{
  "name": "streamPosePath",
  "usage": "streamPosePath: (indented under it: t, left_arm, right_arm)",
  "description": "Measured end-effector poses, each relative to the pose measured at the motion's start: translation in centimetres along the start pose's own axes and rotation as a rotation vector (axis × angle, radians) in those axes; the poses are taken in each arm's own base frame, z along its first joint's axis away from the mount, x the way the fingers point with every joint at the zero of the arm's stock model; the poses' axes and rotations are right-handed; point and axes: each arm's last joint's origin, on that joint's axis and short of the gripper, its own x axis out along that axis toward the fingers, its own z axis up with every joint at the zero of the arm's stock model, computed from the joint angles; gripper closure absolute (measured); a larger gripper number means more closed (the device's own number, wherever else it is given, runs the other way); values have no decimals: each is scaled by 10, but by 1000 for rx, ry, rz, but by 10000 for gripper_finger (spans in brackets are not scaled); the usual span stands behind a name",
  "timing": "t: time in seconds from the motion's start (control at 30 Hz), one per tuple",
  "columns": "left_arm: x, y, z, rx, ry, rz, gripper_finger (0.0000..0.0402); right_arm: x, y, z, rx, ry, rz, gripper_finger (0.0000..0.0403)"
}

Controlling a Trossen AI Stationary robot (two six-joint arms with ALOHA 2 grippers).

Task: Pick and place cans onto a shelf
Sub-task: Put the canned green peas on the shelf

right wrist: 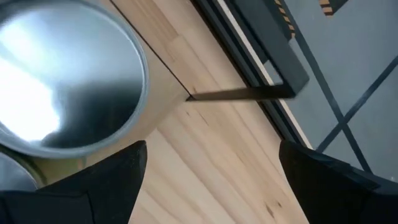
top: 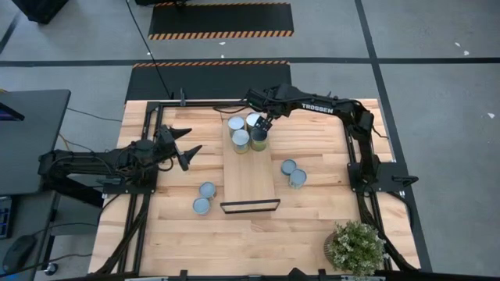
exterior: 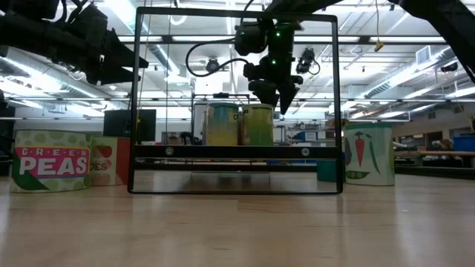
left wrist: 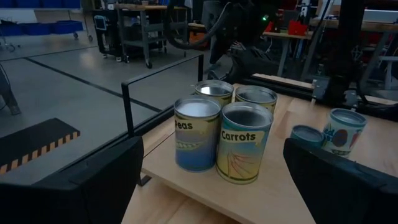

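Four cans stand clustered at the shelf's point(top: 248, 176) 12 o'clock end; the nearest read "Carrots" point(left wrist: 244, 142) and "Peas" point(left wrist: 196, 133). The right gripper point(top: 263, 129), jaws spread and empty, hovers above them, hiding one top. The left gripper point(top: 186, 147) waits released at 9 o'clock.

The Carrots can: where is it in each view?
High: probably the near-left can of the shelf's four; label unseen.
Low: cannot tell which it is.
Left wrist: Carrots can, front right of the cluster.
Right wrist: cannot tell.
Shared landmark: the shelf.
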Motion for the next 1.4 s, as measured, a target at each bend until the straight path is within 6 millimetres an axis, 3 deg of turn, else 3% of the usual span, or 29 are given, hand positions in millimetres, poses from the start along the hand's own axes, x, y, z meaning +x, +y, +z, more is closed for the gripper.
streamPosePath:
  t: [0.27, 0.7, 0.93, 1.13, 1.4]
  left_arm:
    - [0, 0, 0, 2, 4, 0, 8]
    - [0, 0, -1, 2, 4, 0, 8]
    - [0, 0, -1, 2, 4, -1, 8]
    - [0, 0, -1, 8, 12, 0, 8]
    - [0, 0, -4, 19, 33, 3, 8]
  right_arm:
    - [-8, 0, -13, 4, 91, -19, 30]
    - [-20, 28, -22, 12, 127, 103, 30]
    - [-21, 28, -24, 4, 135, 77, 30]
    - [-26, 27, -38, -10, 268, 38, 30]
    - [-42, 55, -60, -87, 343, 67, 30]
